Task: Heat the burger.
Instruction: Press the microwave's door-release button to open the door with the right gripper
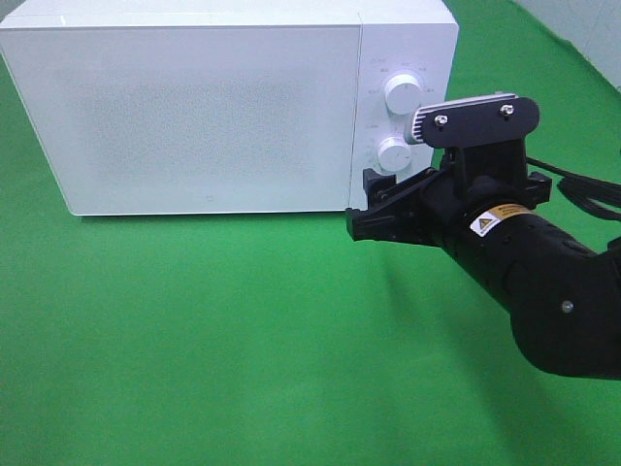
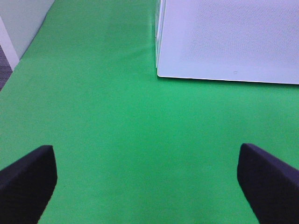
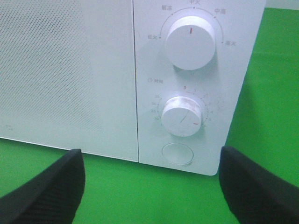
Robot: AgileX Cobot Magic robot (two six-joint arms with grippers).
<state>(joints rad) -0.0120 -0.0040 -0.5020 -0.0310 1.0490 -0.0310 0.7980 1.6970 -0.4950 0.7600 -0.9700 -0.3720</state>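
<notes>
Hovering just in front of the microwave, near its lower knob and round button, the right gripper has its jaws spread wide and empty. The left gripper, jaws also wide with nothing between them, hangs over the green bench cover off the microwave's left front corner. The microwave stands toward the bench's far edge, door shut. The burger shows in no view, so I cannot tell where it lies.
</notes>
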